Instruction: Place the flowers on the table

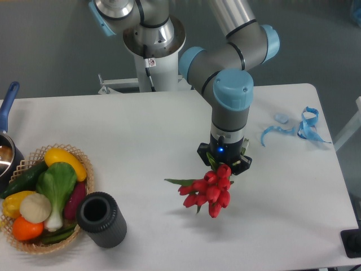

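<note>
A bunch of red tulips [210, 192] with green leaves hangs from my gripper [224, 165] over the middle of the white table [141, 135]. The blooms point down and to the left, close above the table top; whether they touch it I cannot tell. My gripper points straight down and is shut on the flower stems, which are hidden between the fingers. A dark grey cylindrical vase [101, 219] stands upright at the front left, well apart from the flowers.
A wicker basket [84, 169] of vegetables sits at the left edge beside the vase. A pot with a blue handle [8, 104] is at the far left. A blue ribbon [299, 127] lies at the back right.
</note>
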`<state>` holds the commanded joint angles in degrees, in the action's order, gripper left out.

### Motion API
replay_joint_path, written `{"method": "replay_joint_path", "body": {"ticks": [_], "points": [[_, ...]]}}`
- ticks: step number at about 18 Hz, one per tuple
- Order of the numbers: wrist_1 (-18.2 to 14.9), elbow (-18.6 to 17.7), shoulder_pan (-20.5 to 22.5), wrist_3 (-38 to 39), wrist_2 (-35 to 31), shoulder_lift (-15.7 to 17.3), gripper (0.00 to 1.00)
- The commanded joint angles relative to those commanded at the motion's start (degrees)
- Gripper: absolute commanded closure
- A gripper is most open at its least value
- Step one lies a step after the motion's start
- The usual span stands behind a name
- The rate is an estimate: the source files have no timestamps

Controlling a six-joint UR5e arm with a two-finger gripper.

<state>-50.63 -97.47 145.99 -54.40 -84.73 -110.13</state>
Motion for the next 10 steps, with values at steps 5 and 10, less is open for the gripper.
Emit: {"method": "replay_joint_path", "body": {"ticks": [5, 10], "points": [[0.1, 0.1, 2.1, -1.2, 0.2, 0.9, 0.00], [0.1, -0.4, 4.6, -8.1, 0.2, 1.2, 0.00]]}}
